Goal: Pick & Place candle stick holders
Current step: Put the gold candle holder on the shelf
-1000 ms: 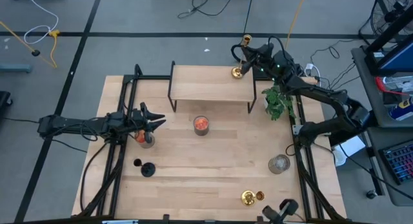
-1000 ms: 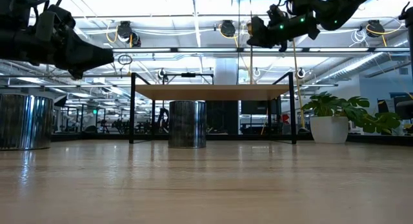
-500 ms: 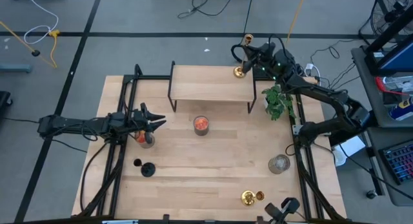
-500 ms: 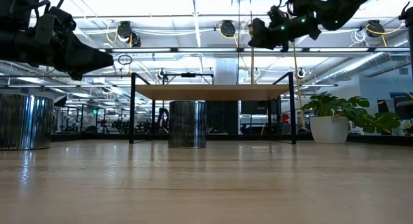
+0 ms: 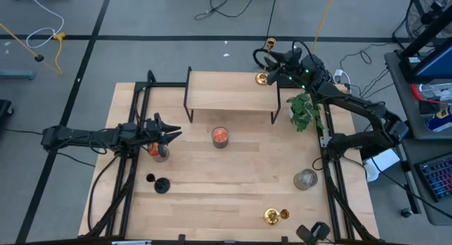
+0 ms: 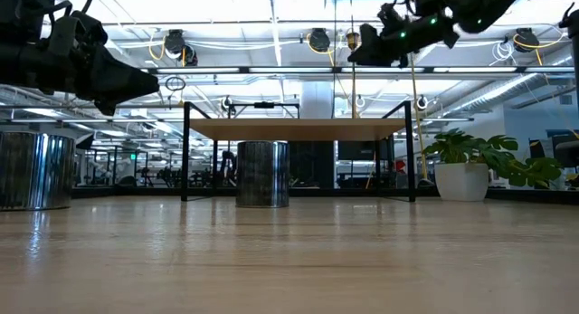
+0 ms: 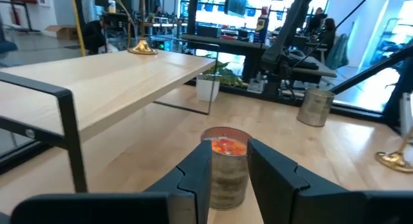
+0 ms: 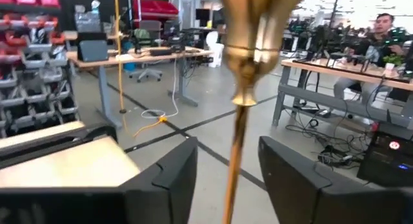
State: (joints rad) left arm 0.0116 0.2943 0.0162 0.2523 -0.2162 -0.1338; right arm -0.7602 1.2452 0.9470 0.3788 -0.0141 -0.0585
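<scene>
A gold candle stick holder [image 5: 263, 77] stands upright on its round base at the far right corner of a small wooden shelf [image 5: 226, 93]. Its thin stem [image 8: 235, 153] rises between the fingers of my open right gripper [image 5: 270, 59], which stand either side of it without touching. A second gold holder [image 5: 272, 216] stands near the table's front edge. A black holder [image 5: 161, 185] stands at the near left. My left gripper [image 5: 173, 132] hovers open over the table's left side, pointing at a jar with red contents [image 7: 224, 150] farther off.
A potted plant [image 5: 305, 111] stands right of the shelf and a metal cup [image 5: 305, 179] at the right side. Another jar [image 5: 159, 152] sits below my left gripper. A person [image 8: 384, 24] sits in the room beyond the table.
My right gripper has opened and let go of the gold holder's stem. The holder stays upright on the shelf.
</scene>
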